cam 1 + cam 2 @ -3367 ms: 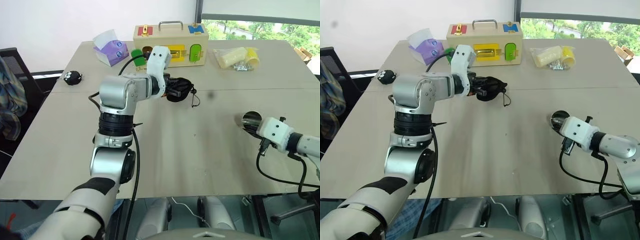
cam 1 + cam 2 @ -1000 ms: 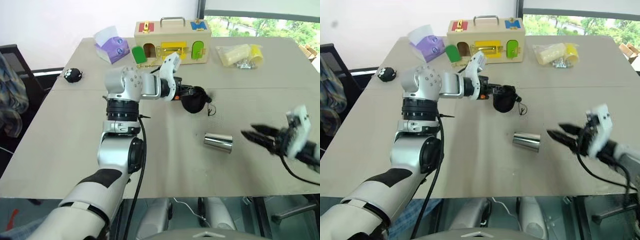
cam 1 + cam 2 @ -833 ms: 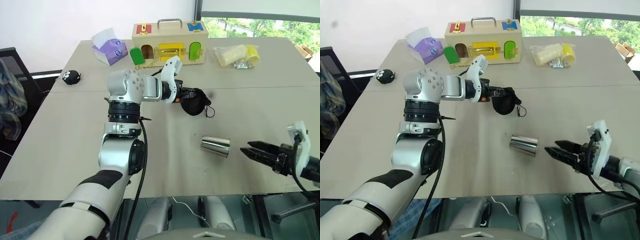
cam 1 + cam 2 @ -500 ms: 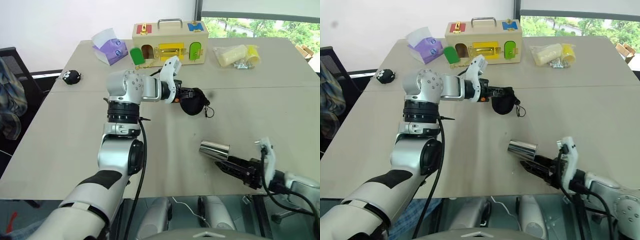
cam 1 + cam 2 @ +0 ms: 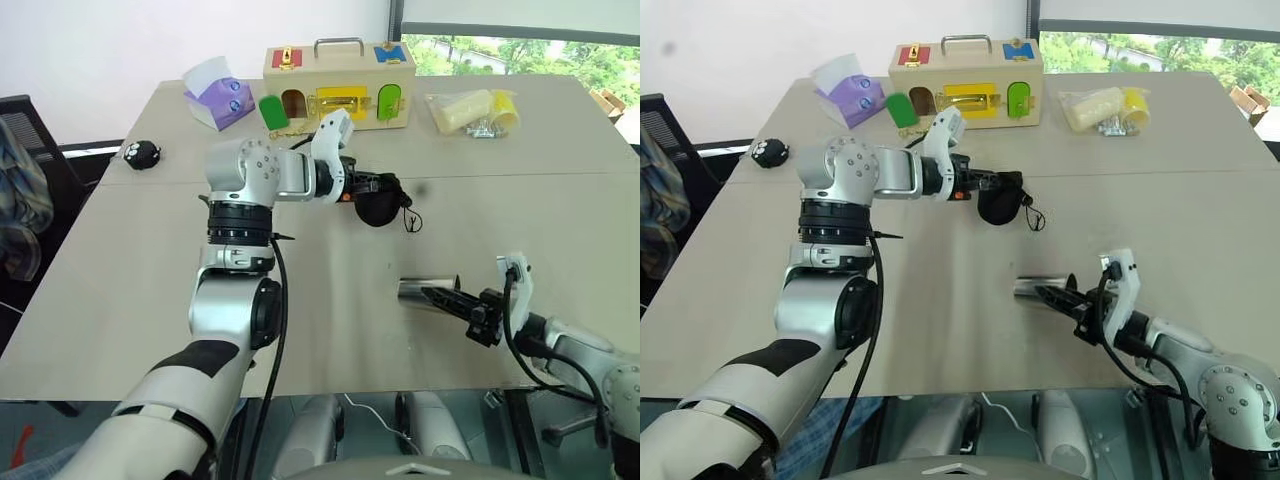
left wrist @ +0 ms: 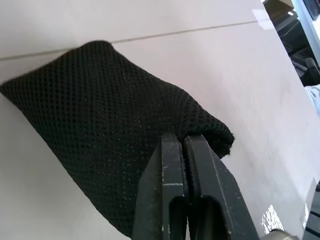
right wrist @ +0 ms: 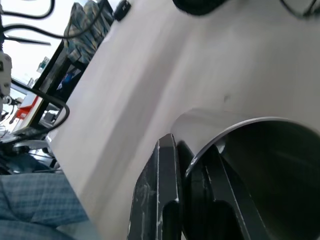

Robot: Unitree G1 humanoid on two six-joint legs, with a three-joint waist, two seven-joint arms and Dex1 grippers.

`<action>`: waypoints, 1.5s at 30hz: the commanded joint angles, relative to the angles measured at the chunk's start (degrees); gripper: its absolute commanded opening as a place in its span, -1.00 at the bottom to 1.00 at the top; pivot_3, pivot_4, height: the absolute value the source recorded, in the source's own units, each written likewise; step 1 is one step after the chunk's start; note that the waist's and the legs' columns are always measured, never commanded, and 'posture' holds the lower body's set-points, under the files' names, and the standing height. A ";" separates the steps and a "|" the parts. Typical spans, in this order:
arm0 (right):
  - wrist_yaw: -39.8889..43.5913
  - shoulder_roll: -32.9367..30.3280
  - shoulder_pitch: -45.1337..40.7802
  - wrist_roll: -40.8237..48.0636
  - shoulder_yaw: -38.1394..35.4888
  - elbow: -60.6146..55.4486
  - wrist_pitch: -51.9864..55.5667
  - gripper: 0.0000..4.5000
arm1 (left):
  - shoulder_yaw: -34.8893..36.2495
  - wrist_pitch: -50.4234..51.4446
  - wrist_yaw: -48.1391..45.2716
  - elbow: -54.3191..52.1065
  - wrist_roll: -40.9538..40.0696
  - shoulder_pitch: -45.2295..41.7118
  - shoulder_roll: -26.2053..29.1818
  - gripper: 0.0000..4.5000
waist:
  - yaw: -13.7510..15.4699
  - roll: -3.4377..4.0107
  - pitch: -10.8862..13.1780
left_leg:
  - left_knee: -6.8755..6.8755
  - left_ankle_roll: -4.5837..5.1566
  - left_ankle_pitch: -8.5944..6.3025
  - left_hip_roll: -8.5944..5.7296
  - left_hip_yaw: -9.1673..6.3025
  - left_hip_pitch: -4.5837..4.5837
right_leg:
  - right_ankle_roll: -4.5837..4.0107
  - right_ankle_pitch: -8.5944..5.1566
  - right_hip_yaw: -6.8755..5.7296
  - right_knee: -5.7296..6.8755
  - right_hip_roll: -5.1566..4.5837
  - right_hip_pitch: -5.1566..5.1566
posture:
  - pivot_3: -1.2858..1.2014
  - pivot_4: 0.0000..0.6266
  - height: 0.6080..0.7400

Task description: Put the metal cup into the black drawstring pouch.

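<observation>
Lighting: bright, even daylight; source a window [image 5: 520, 45] at the far right corner, its greenery slightly washed out.
Bench [image 5: 120, 290]: matte tan top, no hard glare; soft, short shadows beneath objects.
Black drawstring pouch [image 5: 378, 205]: casts a faint shadow onto the bench; mesh weave crisp in the left wrist view, end effector fingers [image 6: 172, 200] sharp.
Metal cup [image 5: 418, 291]: bright specular streaks along its side; dark interior in the right wrist view, rim [image 7: 235, 130] catching light.
Right wrist view: background soft, streaked with motion blur; upper corner overexposed.
Head views: sharp overall, mild wide-angle bowing at the bench edges.
</observation>
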 commanded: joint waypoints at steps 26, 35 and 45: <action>-3.65 18.88 -26.72 -44.19 20.86 22.11 -33.18 -0.97 | 0.76 2.92 -1.47 -2.63 -2.80 -2.07 -0.57 -1.00 | -1.21 0.00 0.00 | 0.01 -0.01 0.02 -0.09 -0.09 -0.11 | 0.00 0.00 -0.04 0.01 0.02 -0.14 | 0.03 -0.52 0.54; 7.09 8.59 -30.68 -70.67 37.50 34.66 -49.97 -0.97 | 1.39 2.42 -1.76 -1.49 -3.31 -2.72 -0.74 -1.00 | -1.57 0.00 0.00 | 0.00 -0.03 0.02 -0.12 -0.10 -0.10 | 0.00 0.00 -0.05 0.01 0.10 -0.15 | 0.03 -0.52 0.54; 13.25 6.90 -33.67 -79.42 38.62 39.24 -50.67 -0.33 | 1.73 2.59 -1.41 -2.24 -3.64 -2.20 -1.15 -1.00 | -1.61 0.00 0.00 | 0.00 -0.05 0.03 -0.10 -0.13 -0.11 | 0.00 0.00 -0.06 -0.01 0.02 -0.15 | 0.03 -0.52 0.54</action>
